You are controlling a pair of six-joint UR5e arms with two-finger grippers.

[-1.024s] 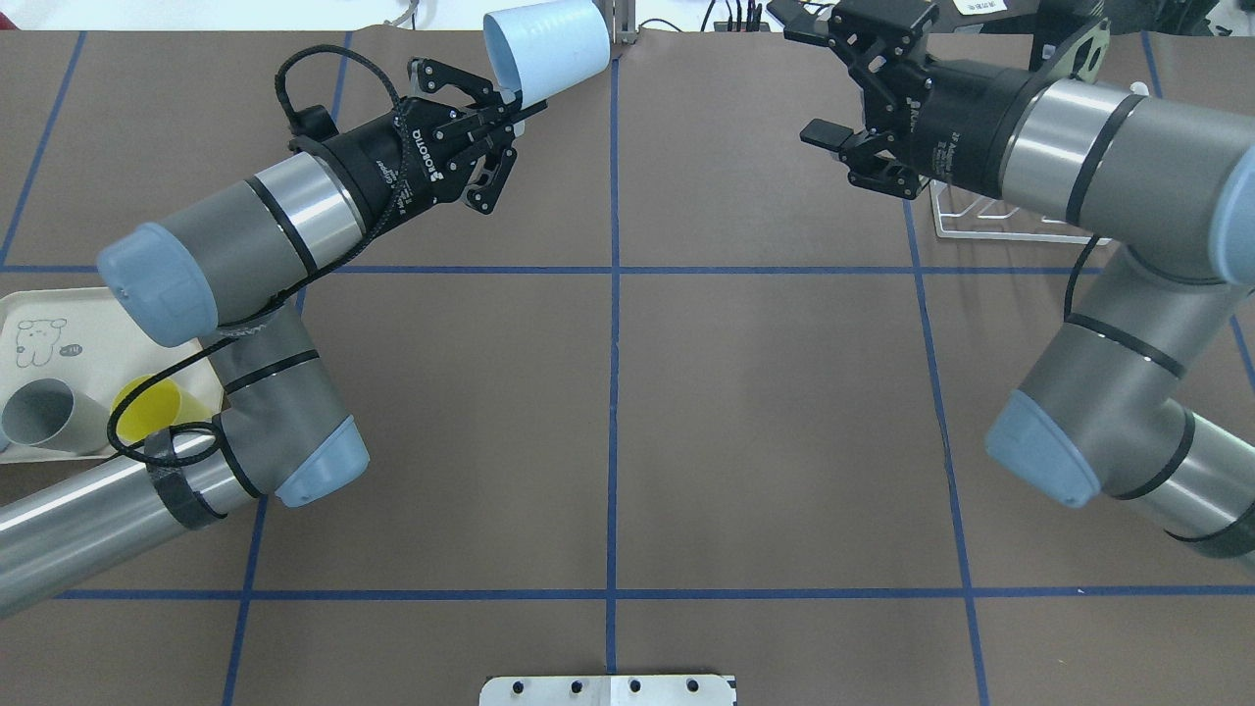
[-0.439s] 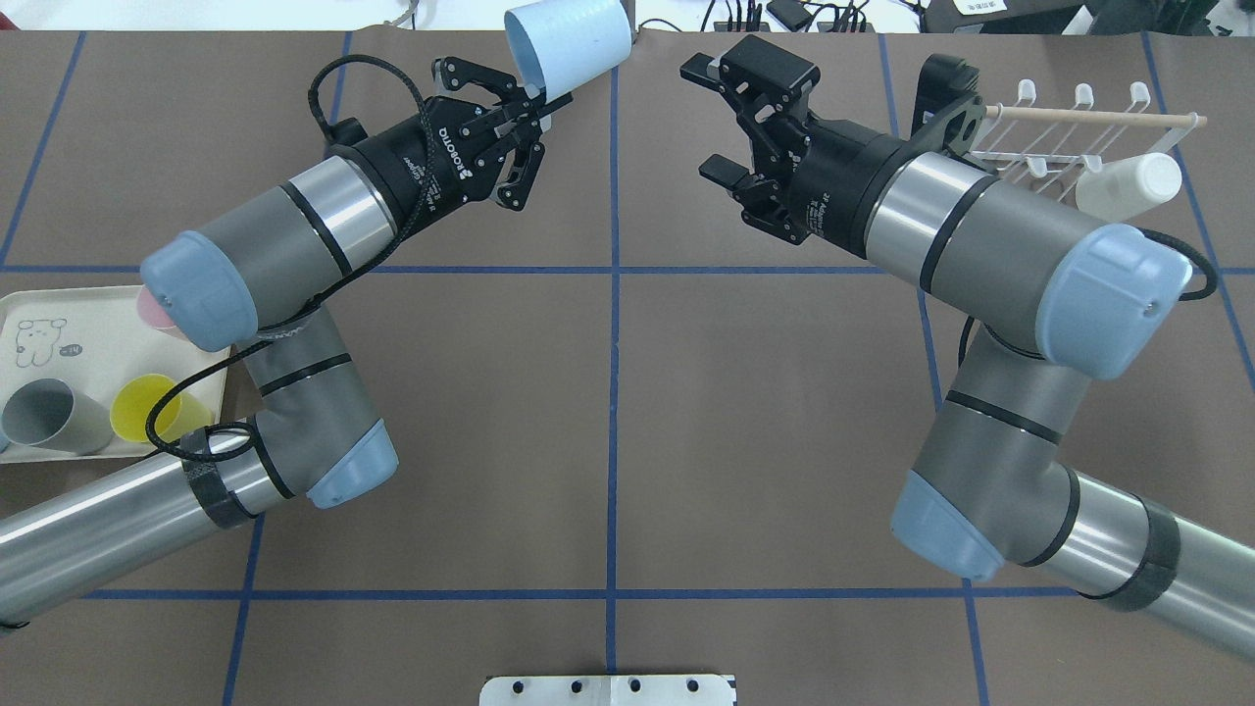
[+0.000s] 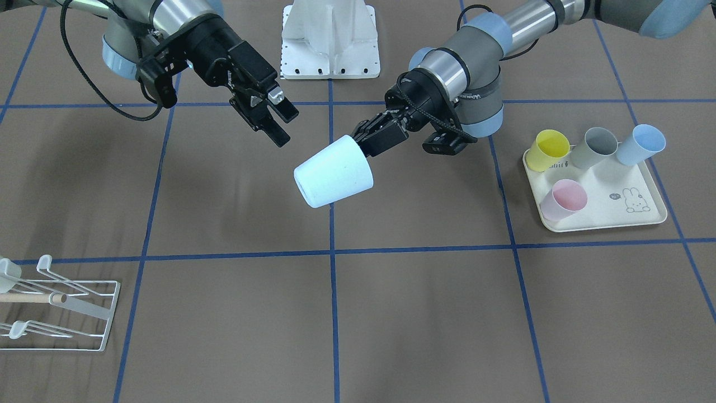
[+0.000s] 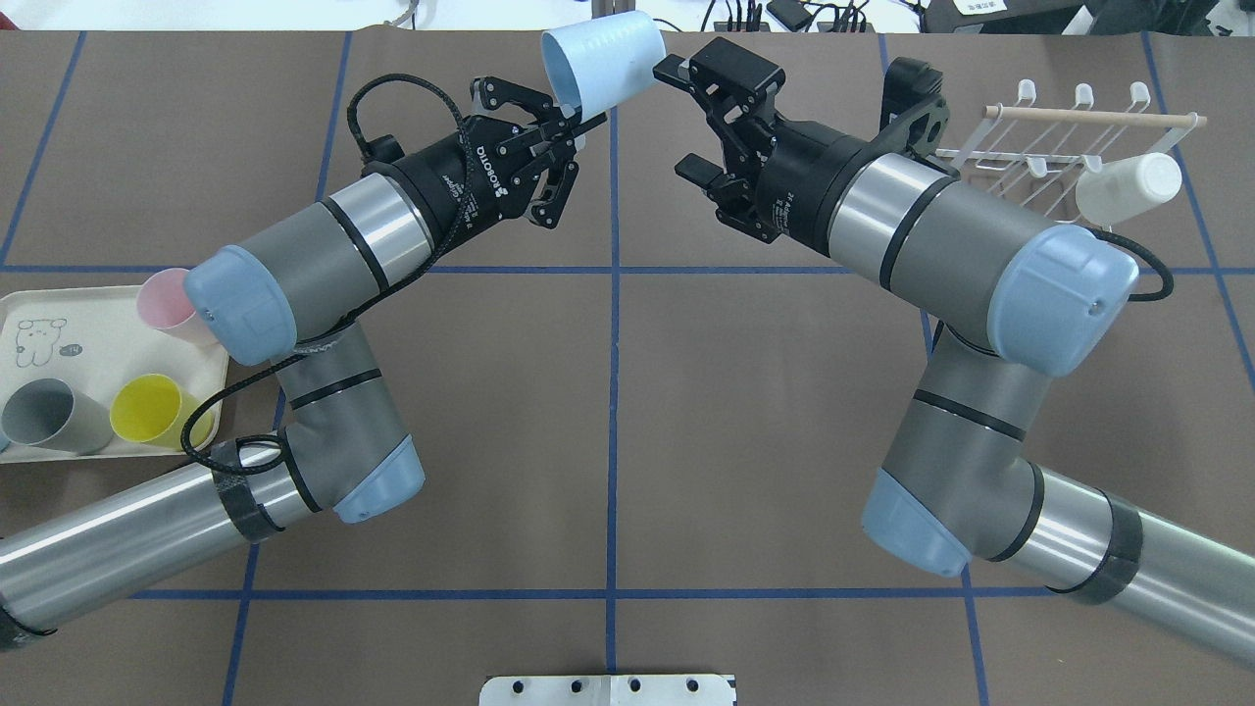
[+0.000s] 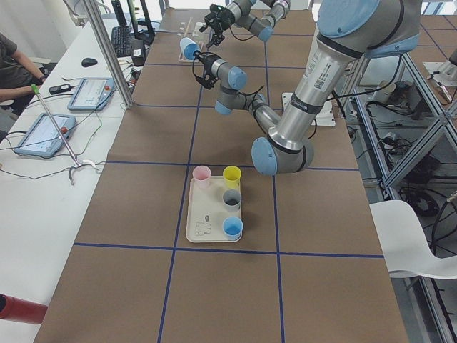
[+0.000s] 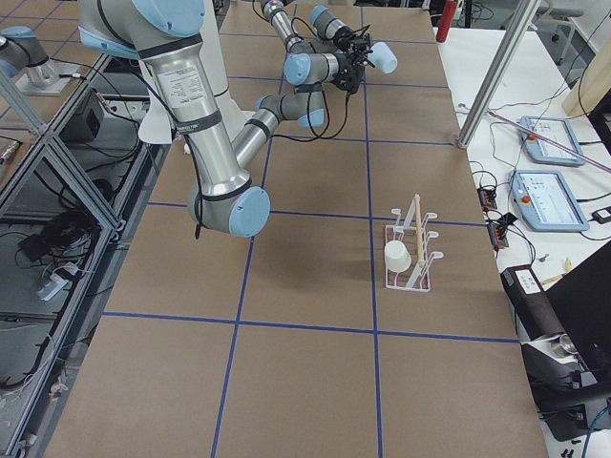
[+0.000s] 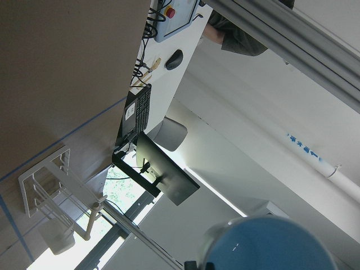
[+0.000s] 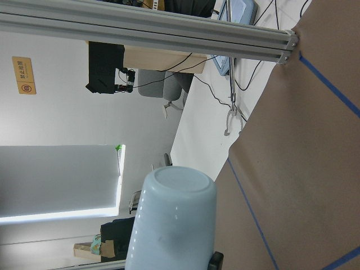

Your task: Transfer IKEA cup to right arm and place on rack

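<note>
My left gripper (image 4: 580, 125) is shut on the rim of the light blue IKEA cup (image 4: 603, 63), holding it on its side above the table's far middle. The cup's closed base points toward my right gripper (image 4: 679, 118), which is open and a short way off, its upper finger close to the base. From the front the cup (image 3: 334, 172) hangs between the left gripper (image 3: 363, 142) and the right gripper (image 3: 278, 121). The cup's base (image 8: 171, 216) shows in the right wrist view. The white wire rack (image 4: 1088, 116) stands at the far right, behind my right arm.
A white cup (image 4: 1128, 186) hangs on the rack's prongs. A cream rabbit-print tray (image 4: 88, 324) at the left edge holds pink (image 4: 167, 294), yellow (image 4: 147, 412) and grey (image 4: 44, 417) cups. My left elbow overhangs that tray. A person sits beyond the far edge.
The right arm swung from over the rack toward the middle, its open gripper now near the cup's base. The left arm carried the cup a little rightward.
</note>
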